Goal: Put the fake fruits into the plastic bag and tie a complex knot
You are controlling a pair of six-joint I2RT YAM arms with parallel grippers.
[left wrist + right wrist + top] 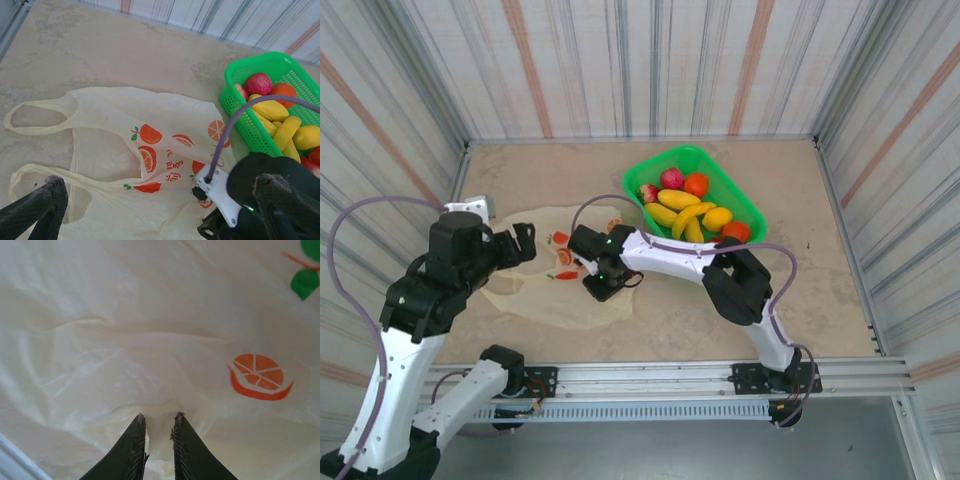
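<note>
The cream plastic bag (545, 295) lies flat on the table, printed side up, with its two loop handles (37, 130) spread to the left. My right gripper (605, 285) is pressed down on the bag's right part. Its jaws (158, 416) are nearly together with nothing pinched between them. My left gripper (161, 182) hovers wide open over the handle end of the bag (125, 125), holding nothing. The fake fruits (690, 205) are piled in the green basket: yellow bananas (272, 107), red and orange round ones.
The green plastic basket (745, 200) stands at the back right of the table, just right of the bag. Its near rim (235, 95) lies close to the right arm's wrist and purple cable (235, 120). Striped walls enclose the table on three sides.
</note>
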